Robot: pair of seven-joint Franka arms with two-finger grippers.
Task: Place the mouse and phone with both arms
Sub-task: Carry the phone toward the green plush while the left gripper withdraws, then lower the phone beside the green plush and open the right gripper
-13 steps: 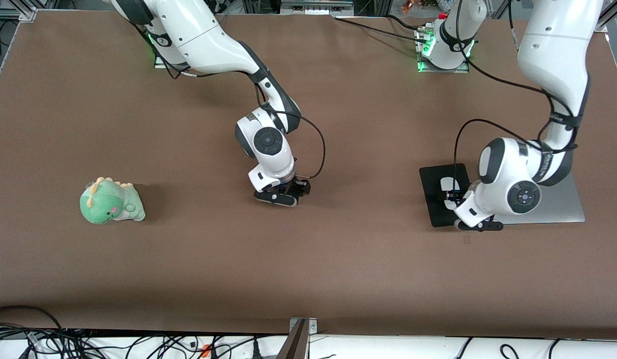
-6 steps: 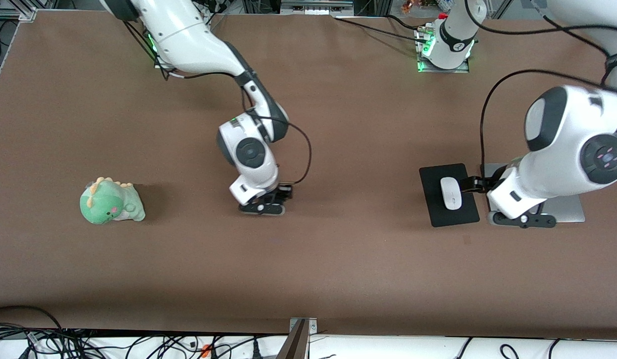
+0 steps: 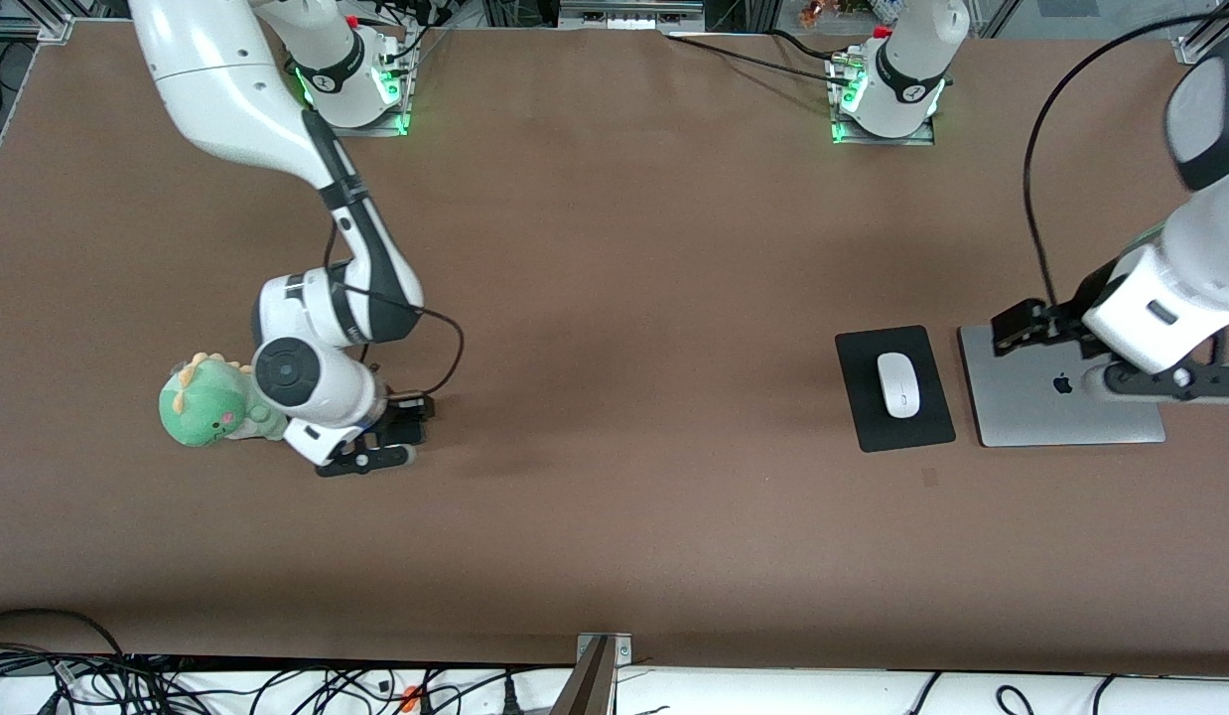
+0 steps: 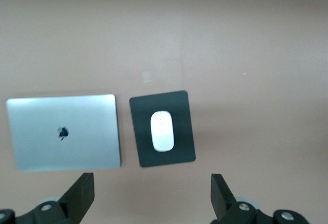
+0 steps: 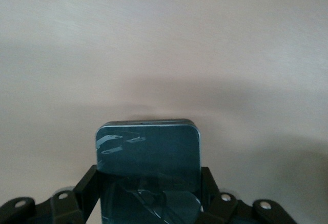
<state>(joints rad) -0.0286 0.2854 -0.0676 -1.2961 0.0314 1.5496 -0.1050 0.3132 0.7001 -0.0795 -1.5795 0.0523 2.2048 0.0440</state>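
Note:
The white mouse [image 3: 898,384] lies on the black mouse pad [image 3: 892,437] toward the left arm's end of the table. It also shows in the left wrist view [image 4: 162,130] on the pad [image 4: 148,155]. My left gripper [image 3: 1017,328] is open and empty, raised high over the table; its fingers [image 4: 82,190] stand wide apart. My right gripper [image 3: 404,429] is shut on the black phone [image 5: 148,149], holding it low over the table beside the green toy. The phone [image 3: 406,422] is mostly hidden by the hand in the front view.
A green plush dinosaur [image 3: 212,402] sits toward the right arm's end of the table, right next to the right wrist. The closed laptop [image 4: 64,131] lies beside the mouse pad. Bare brown table lies between the two arms.
My left gripper rose, still open, from the mouse on the pad. My right arm carried the phone toward its end of the table, up to the dinosaur.

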